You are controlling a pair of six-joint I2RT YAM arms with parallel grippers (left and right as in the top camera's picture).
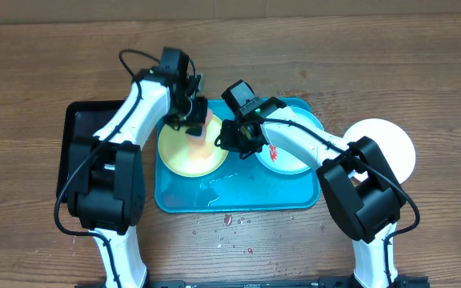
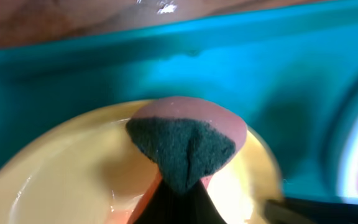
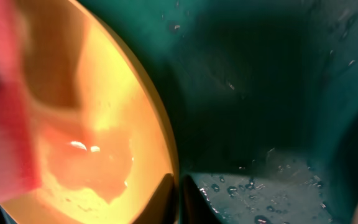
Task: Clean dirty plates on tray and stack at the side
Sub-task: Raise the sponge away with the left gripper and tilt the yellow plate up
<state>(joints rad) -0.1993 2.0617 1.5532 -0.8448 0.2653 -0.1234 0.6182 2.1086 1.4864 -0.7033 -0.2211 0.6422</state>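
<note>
The yellow-green plate [image 1: 184, 156] lies in the left half of the turquoise tray [image 1: 238, 196]. My left gripper [image 1: 194, 124] is shut on a pink sponge [image 1: 199, 134] with a dark green scouring face [image 2: 185, 146], which is held above the plate [image 2: 61, 180] near its far rim. My right gripper [image 1: 234, 140] pinches the plate's right rim [image 3: 166, 143], one finger [image 3: 161, 202] on each side. Orange-red wet smears sit inside the plate [image 3: 86, 162]. A pale blue plate [image 1: 290, 160] with red sauce lies in the tray's right half. The white plate [image 1: 390, 144] rests on the table beside the tray.
A black tray [image 1: 78, 128] sits left of the turquoise one, under my left arm. Water drops [image 3: 253, 186] lie on the tray floor. Red crumbs [image 1: 226, 218] are scattered on the wooden table in front of the tray.
</note>
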